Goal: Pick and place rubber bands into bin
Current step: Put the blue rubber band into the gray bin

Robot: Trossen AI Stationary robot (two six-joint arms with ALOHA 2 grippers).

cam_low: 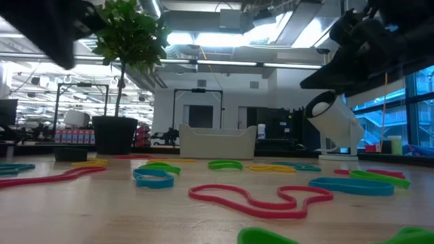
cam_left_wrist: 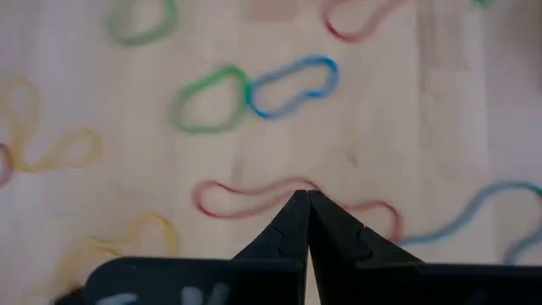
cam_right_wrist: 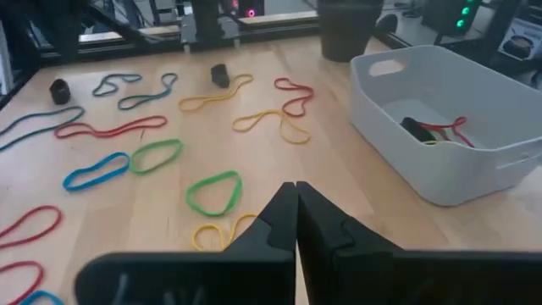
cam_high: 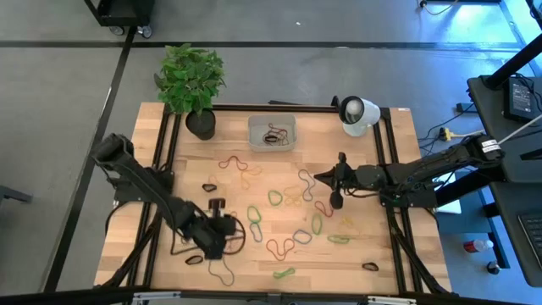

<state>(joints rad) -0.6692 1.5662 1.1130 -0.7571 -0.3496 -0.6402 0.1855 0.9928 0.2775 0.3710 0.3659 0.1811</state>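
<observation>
Grey plastic bin [cam_high: 272, 133] at the far middle of the wooden table [cam_high: 398, 254], a few rubber bands [cam_high: 288, 199] inside, most scattered nearer; right claw [cam_high: 335, 202] pinched together, empty, closer to bin, left claw [cam_high: 227, 227] also pinched together; bright room behind.

Rubber bands [cam_low: 261, 200] litter the table [cam_low: 102, 210]; the bin [cam_low: 217, 142] seemingly behind
</observation>
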